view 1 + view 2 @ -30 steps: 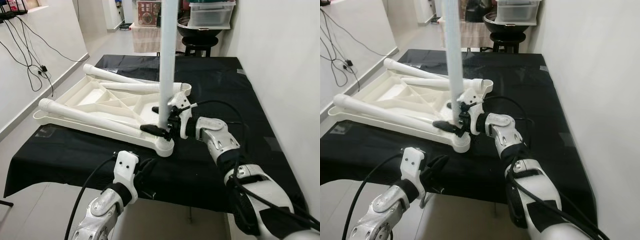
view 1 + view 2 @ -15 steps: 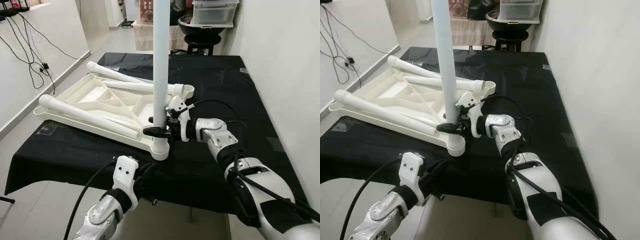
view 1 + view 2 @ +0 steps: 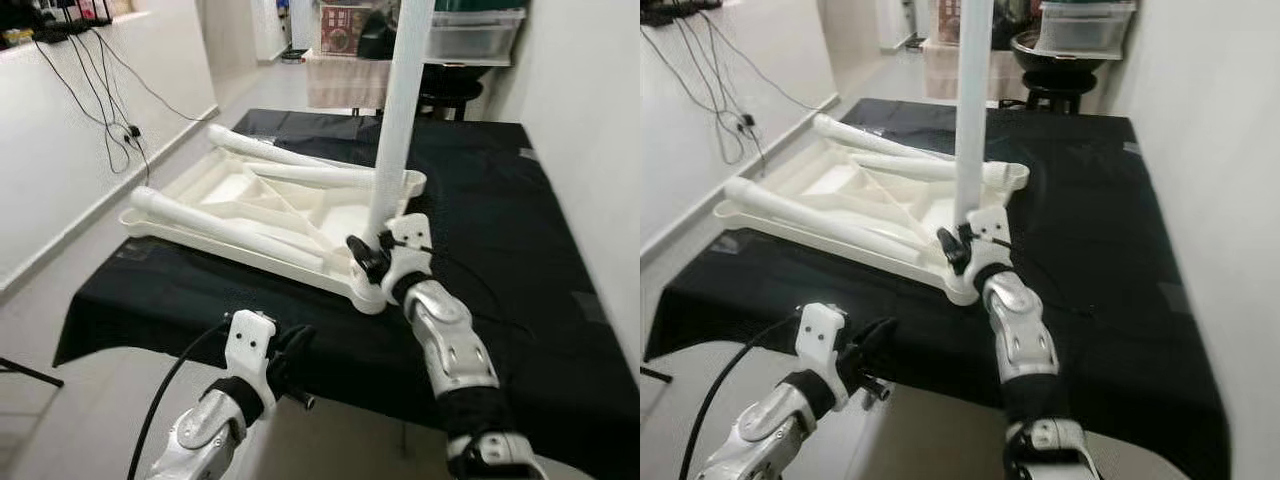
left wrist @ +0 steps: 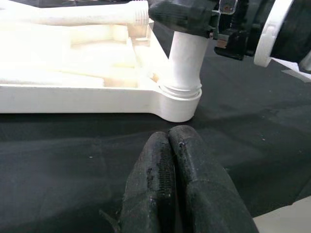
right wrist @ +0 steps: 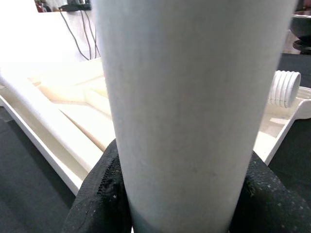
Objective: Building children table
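Note:
An upturned white plastic tabletop (image 3: 250, 200) lies on the black-covered table (image 3: 480, 230). A white table leg (image 3: 397, 120) stands upright in the tabletop's near right corner socket (image 4: 179, 99). My right gripper (image 3: 368, 256) is shut on this leg just above the socket, its fingers (image 5: 97, 199) pressing either side. Several more white legs (image 3: 225, 232) lie across the tabletop. My left gripper (image 3: 292, 368) is shut with nothing in it, hanging low at the table's front edge, a short way before the socket.
The black cloth is bare on the right half (image 3: 1110, 250). A white wall (image 3: 590, 120) runs close along the right side. Cables (image 3: 120, 110) hang on the left wall. A stool with a plastic box (image 3: 1080, 30) stands behind the table.
The camera has shifted, so the scene sits further right. My right arm has swung in to reach the leg from the near side, still gripping it. The leg leans slightly differently.

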You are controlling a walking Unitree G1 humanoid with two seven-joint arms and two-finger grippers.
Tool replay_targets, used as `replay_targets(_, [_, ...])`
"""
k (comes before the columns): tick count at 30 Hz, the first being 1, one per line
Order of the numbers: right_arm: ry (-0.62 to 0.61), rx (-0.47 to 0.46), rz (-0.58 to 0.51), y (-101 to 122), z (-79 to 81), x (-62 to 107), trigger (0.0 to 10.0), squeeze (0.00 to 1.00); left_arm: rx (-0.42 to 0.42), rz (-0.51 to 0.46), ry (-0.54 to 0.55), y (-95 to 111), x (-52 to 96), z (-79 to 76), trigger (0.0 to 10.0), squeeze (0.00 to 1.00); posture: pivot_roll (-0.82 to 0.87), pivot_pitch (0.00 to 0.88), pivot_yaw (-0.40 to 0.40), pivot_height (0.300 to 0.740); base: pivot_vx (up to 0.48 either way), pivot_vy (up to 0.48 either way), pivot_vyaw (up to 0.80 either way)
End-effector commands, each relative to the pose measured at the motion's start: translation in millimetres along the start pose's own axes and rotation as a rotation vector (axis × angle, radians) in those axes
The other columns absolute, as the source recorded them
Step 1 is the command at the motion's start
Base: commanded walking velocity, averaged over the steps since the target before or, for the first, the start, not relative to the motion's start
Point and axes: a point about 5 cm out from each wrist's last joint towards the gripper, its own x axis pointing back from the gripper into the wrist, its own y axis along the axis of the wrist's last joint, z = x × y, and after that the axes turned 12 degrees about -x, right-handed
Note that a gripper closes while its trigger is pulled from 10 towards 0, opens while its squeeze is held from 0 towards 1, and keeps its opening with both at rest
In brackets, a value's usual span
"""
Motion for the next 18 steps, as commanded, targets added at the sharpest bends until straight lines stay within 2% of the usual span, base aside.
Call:
replay_targets(1, [-0.157, -0.013, 0.143, -31, -31.0, 6.3, 0.0, 0.00, 0.007, 0.019, -0.013, -4, -1.4, 0.7, 10.0, 0.00, -0.04, 0.088, 0.018, 0.740, 0.000, 0.000, 0.00])
replay_targets(4, [-0.173, -0.003, 0.129, -27, -34.5, 1.9, 0.0, 0.00, 0.007, 0.018, -0.015, -4, -2.6, 0.7, 10.0, 0.00, -0.04, 0.084, 0.016, 0.740, 0.000, 0.000, 0.00])
replay_targets(6, [-0.171, 0.011, 0.115, -21, -32.9, -2.7, 0.0, 0.00, 0.004, 0.017, -0.010, -4, -3.7, 1.0, 10.0, 0.00, -0.04, 0.076, 0.015, 0.740, 0.000, 0.000, 0.00])
replay_targets(7, [-0.173, 0.027, 0.110, -16, -27.1, -3.0, 0.0, 0.00, 0.001, 0.016, -0.006, -4, -4.4, 1.2, 10.0, 0.00, -0.04, 0.074, 0.013, 0.740, 0.000, 0.000, 0.00])
replay_targets(8, [-0.139, 0.037, 0.132, -14, -19.0, -3.6, 9.7, 0.00, 0.001, 0.015, -0.003, -4, -4.8, 1.6, 10.0, 0.00, -0.04, 0.072, 0.012, 0.740, 0.000, 0.000, 0.00])
replay_targets(9, [-0.116, 0.042, 0.150, -13, -13.3, -3.3, 9.7, 0.00, 0.001, 0.015, -0.001, -4, -5.1, 1.8, 10.0, 0.00, -0.04, 0.071, 0.012, 0.740, 0.000, 0.000, 0.00])
replay_targets(10, [-0.059, 0.061, 0.158, -10, -5.7, -3.0, 10.0, 1.00, 0.003, 0.015, -0.004, -4, -5.3, 2.0, 10.0, 0.00, -0.05, 0.068, 0.015, 0.740, 0.000, 0.000, 0.00])
replay_targets(12, [-0.020, 0.074, 0.161, -8, -1.2, -3.0, 10.0, 1.00, 0.005, 0.016, -0.006, -4, -5.5, 2.1, 10.0, 0.00, -0.05, 0.068, 0.015, 0.740, 0.000, 0.000, 0.00])
replay_targets(14, [0.053, 0.017, 0.127, 1, 2.8, -9.6, 10.0, 1.00, 0.007, 0.017, -0.011, -4, -6.0, 1.8, 10.0, 0.00, -0.04, 0.065, 0.016, 0.740, 0.000, 0.000, 0.00])
replay_targets(16, [0.070, -0.006, 0.101, 7, 1.4, -13.8, 10.0, 1.00, 0.008, 0.017, -0.011, -5, -6.1, 1.6, 10.0, 0.00, -0.04, 0.064, 0.017, 0.740, 0.000, 0.000, 0.00])
replay_targets(18, [0.264, -0.033, 0.070, 20, 8.0, -27.5, 10.0, 1.00, 0.009, 0.018, -0.014, -5, -6.8, 1.7, 10.0, 0.00, -0.04, 0.056, 0.021, 0.740, 0.000, 0.000, 0.00])
